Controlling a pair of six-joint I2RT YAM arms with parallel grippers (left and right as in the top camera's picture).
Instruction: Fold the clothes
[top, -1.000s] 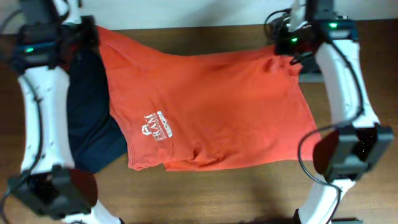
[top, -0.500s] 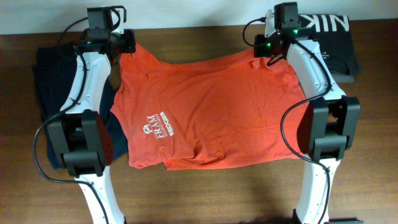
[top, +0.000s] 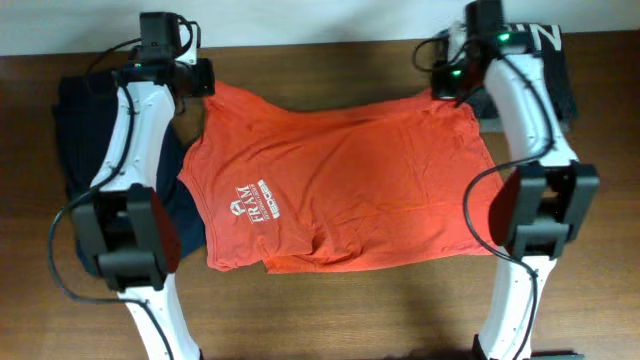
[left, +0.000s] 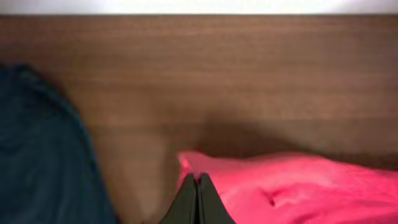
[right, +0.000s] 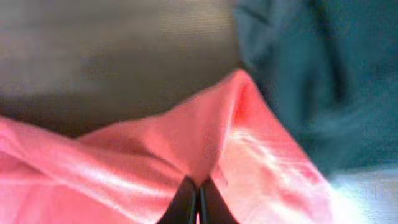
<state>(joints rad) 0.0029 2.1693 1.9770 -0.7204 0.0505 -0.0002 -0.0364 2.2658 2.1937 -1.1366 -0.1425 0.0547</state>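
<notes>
Clearly, no fold was made yet: the left fingers (left: 188, 200) and right fingers (right: 184, 202) each pinched a top corner of the orange shirt (top: 340, 180), spread out on the counter (top: 330, 320).

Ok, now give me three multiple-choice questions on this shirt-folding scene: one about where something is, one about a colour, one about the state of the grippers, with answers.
1. Where does the navy garment lie relative to the orange-red T-shirt?
A. On the robot's left of it
B. Spread on top of it
C. On the robot's right of it

2. What colour is the print on the T-shirt?
A. Yellow
B. White
C. Black

3. How do the left gripper and right gripper stand?
A. Both open, clear of the cloth
B. Only the left is shut
C. Both shut on the T-shirt

Answers:
1 A: overhead, navy cloth shows beyond the shirt's left edge.
2 B: the lettering reads white against the red.
3 C: each wrist view shows closed fingers pinching red cloth.
</notes>
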